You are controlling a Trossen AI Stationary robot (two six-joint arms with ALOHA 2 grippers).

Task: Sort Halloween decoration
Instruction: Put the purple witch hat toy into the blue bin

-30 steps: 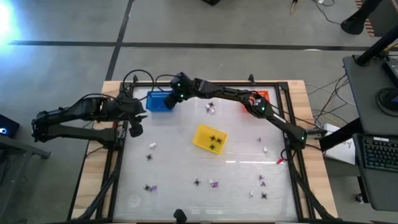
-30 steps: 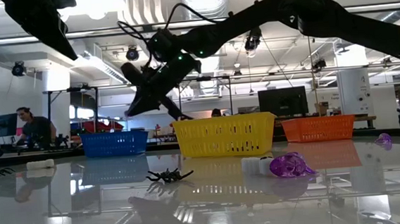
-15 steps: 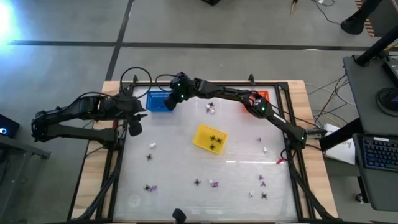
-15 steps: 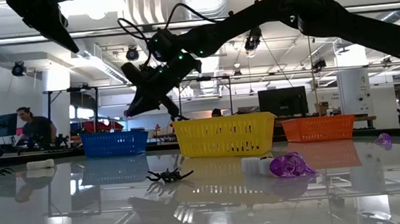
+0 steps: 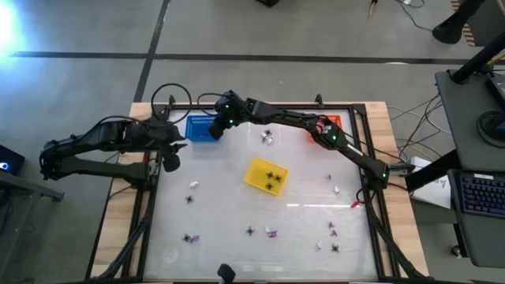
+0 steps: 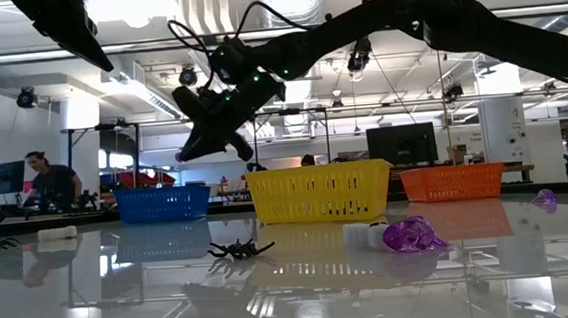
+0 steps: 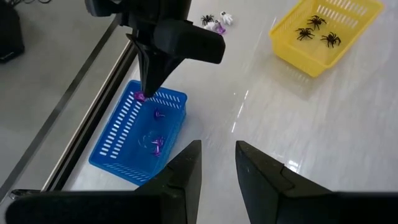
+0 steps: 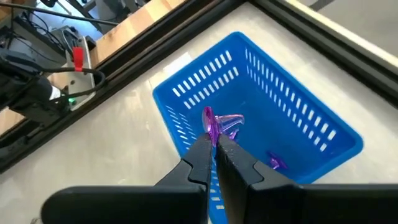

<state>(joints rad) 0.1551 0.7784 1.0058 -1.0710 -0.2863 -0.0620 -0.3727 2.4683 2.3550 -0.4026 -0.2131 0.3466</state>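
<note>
Overhead, the right gripper (image 8: 214, 144) hangs above the blue basket (image 5: 203, 128) at the table's far left corner, its fingers pinched on a purple piece (image 8: 214, 124), while the left gripper (image 7: 217, 165), fingers slightly parted and holding nothing, waits just beside the table's left edge. The glossy white table (image 5: 300, 225), framed in black rails and wood, carries scattered black spiders (image 6: 238, 248), purple and white bits, a yellow basket (image 5: 265, 175) with spiders in it and an orange basket (image 6: 452, 181). Beyond lies a grey-floored workshop with ceiling lights, monitors and a seated person (image 6: 49, 179).
</note>
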